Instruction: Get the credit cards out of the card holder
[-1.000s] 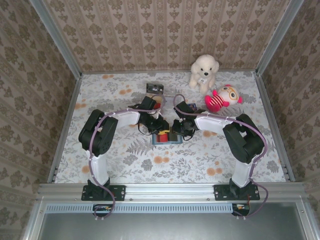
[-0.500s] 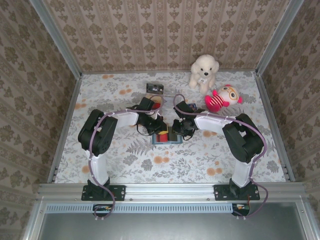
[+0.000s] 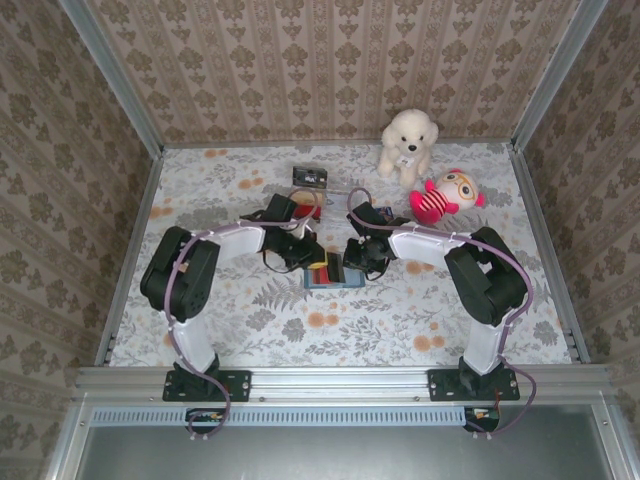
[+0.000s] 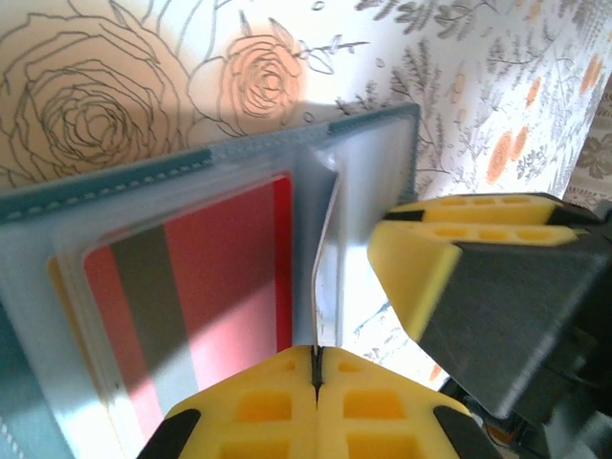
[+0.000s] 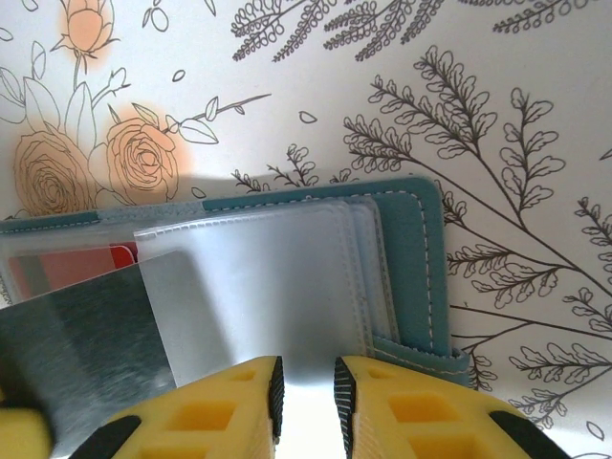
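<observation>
A red credit card (image 4: 191,287), crossed by a broad dark grey stripe, is seen up and to the left of the left jaws (image 4: 316,382). It is tucked flat inside a clear pocket of the open teal stitched card holder (image 4: 373,124). No lettering on it can be read. The left jaws are closed pad against pad, and the edge of a dark card is pinched between them. The dark card is stood up off the holder beside the pocket that holds the red card. Just to the right of those jaws, a yellow-padded finger (image 4: 430,258) of the right gripper is set close beside the dark card.

Seen from overhead, the holder is laid flat on the floral-printed surface (image 3: 240,320) between the two sets of jaws, and both arms are crowded over it. Beyond the left jaws a small dark rectangular object (image 3: 310,177) is placed, its markings too small to be read.

The right jaws (image 5: 306,387) are held almost closed, with a narrow slit left between the yellow pads, at the near edge of the frosted sleeves. Whether a sleeve is gripped cannot be told. Beyond and to the right of these jaws, a white plush dog (image 3: 407,143) and a red and pink plush doll (image 3: 443,198) are set well apart from the holder.
</observation>
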Controlling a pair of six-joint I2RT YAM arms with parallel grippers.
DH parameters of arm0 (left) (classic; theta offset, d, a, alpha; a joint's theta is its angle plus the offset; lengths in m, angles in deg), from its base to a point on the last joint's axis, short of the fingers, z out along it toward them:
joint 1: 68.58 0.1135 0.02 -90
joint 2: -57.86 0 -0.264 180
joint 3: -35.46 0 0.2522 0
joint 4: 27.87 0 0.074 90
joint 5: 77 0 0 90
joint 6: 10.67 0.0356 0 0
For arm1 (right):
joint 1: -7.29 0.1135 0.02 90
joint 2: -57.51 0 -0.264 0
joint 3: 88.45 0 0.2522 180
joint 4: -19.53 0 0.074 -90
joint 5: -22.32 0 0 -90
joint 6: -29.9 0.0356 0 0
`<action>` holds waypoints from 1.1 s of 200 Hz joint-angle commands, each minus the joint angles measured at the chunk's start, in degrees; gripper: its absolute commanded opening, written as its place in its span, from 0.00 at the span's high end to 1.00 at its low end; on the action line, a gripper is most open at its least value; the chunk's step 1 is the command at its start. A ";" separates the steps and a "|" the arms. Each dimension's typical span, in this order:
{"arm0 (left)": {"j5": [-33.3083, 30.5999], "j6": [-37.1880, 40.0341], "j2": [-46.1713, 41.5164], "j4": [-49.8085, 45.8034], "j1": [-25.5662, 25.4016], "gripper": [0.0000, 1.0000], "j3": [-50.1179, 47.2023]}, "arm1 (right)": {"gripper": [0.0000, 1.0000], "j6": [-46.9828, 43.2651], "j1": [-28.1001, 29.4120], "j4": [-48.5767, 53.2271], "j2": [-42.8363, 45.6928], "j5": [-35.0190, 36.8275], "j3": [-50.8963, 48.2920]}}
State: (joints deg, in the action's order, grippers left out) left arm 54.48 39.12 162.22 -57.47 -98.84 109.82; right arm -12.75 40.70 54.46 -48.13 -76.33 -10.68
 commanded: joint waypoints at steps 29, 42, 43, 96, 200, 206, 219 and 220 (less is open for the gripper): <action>-2.16 4.33 -6.95 -4.52 3.73 1.00 -0.94 | 0.66 0.89 -0.10 -3.24 3.76 -1.81 -4.00; -1.97 4.67 -8.61 -2.82 5.56 1.00 -1.23 | 0.61 0.98 -0.12 -6.03 7.01 -2.38 -4.81; -1.90 4.73 -8.80 -2.72 5.56 1.00 -1.21 | 0.61 1.03 -0.11 -6.22 7.29 -2.41 -4.83; -0.27 1.67 -15.25 3.24 7.57 1.00 -1.09 | 0.32 1.37 -0.27 -17.15 16.79 -8.35 -6.63; 1.27 -17.49 -21.68 21.51 8.58 1.00 0.55 | 0.25 26.75 -6.93 -57.60 16.66 -26.11 -13.00; 1.16 -18.08 -21.89 21.79 8.63 1.00 0.61 | 0.25 27.69 -7.32 -58.12 16.37 -26.12 -12.88; 1.27 -19.00 -22.41 22.44 8.68 1.00 0.75 | 0.26 29.59 -7.77 -59.13 16.02 -26.15 -12.62; 1.25 -19.02 -22.43 22.52 8.71 1.00 0.66 | 0.26 29.66 -7.80 -59.18 16.01 -26.16 -12.56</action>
State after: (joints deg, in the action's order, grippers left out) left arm 55.24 24.70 141.89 -39.85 -90.60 109.25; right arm 8.91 33.86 4.63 -31.02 -99.65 -23.09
